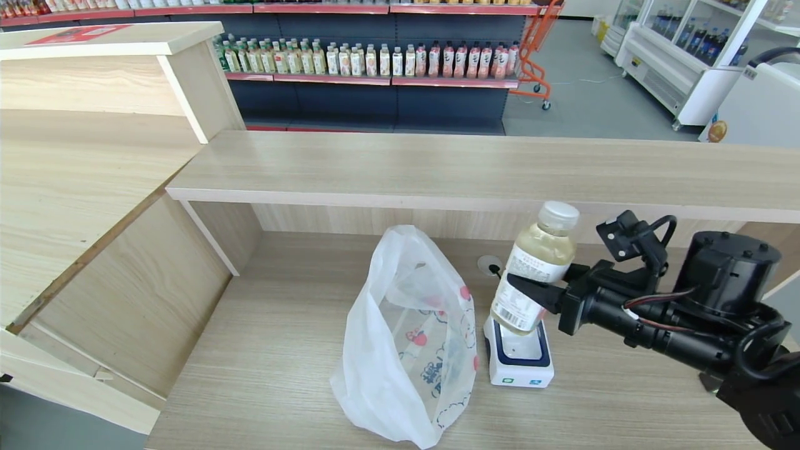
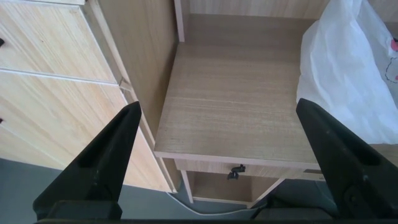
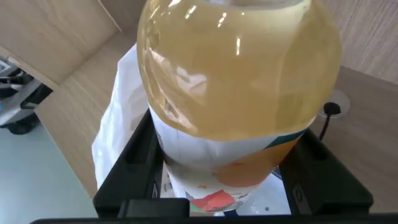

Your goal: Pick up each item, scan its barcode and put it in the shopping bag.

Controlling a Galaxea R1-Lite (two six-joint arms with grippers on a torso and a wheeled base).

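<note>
Jaws on the right clamp the bottle (image 1: 540,256) around its labelled middle, holding it tilted over the scanner (image 1: 520,365). Full of liquid, it is probably fairly heavy and its smooth plastic slippery, so this mid-body hold seems sound. The soft bag (image 1: 406,337) stands just beside on the desk (image 1: 262,375). Jaws on the left gape wide, empty.

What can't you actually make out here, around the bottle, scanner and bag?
Head view: the scanner is partly hidden behind the bottle.
Head view: crinkled film of the shopping bag blurs its contents.
Right wrist view: the bottle's top is cut off by the frame edge.
</note>
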